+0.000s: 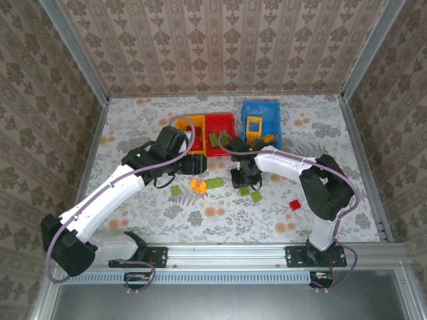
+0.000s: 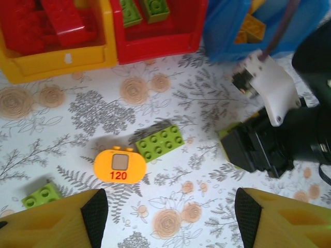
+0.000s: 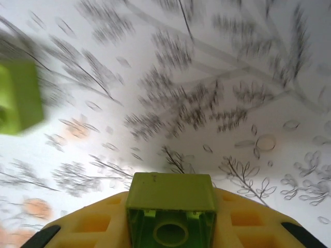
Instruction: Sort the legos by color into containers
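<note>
Right gripper [image 3: 170,232] clamps a green lego [image 3: 170,199] close to the table [image 3: 207,103]. Left gripper [image 2: 170,217] stands open, jaws wide, near an orange piece [image 2: 120,166] and a green brick [image 2: 160,142].

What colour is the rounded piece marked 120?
The rounded piece is orange-yellow with red digits, clearest in the left wrist view.

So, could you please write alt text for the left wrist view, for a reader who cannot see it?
The open left pincer faces an orange piece marked 120 beside a green brick. Beyond stand a yellow bin holding red bricks, a red bin holding green ones, and a blue bin; the right arm is at right.
</note>
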Tool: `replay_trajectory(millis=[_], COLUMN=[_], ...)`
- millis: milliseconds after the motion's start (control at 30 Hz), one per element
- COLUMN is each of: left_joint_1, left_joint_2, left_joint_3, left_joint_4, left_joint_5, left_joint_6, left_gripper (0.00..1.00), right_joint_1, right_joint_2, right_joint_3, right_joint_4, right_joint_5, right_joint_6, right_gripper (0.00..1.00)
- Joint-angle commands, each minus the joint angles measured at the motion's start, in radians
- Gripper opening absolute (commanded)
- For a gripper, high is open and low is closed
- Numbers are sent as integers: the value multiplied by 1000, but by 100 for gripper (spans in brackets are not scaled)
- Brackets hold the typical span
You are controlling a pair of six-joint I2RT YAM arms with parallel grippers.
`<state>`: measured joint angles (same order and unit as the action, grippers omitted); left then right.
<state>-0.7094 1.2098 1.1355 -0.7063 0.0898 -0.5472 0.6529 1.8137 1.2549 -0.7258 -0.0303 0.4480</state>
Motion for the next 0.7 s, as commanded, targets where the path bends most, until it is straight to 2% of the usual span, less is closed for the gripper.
replay_trajectory(millis=[0,200,367,467,667], left_joint_1=[-12,-23,-32,-36,-42], left_joint_2=[-51,-65,-79,-87,-94], left_joint_3=[0,1,0,-8,-47], left_joint_4=[40,40,23,13,0], left_joint_5=[1,-25,-46,-51,-41], left_joint_6=[-10,-14,-14,-12,-4], left_gripper=[69,69,69,69,69], right_joint_1=[0,-50,-97,-104,-102], right_joint_2=[-38,154,338,417,475], right_joint_3=[160,442,655,751,842], right_joint_4=[-7,4,-34,-60,-100], right_joint_5=[76,150,145,138,125], right_joint_6=[-6,-28,-27,-39,-53], right_gripper=[27,26,27,32,50])
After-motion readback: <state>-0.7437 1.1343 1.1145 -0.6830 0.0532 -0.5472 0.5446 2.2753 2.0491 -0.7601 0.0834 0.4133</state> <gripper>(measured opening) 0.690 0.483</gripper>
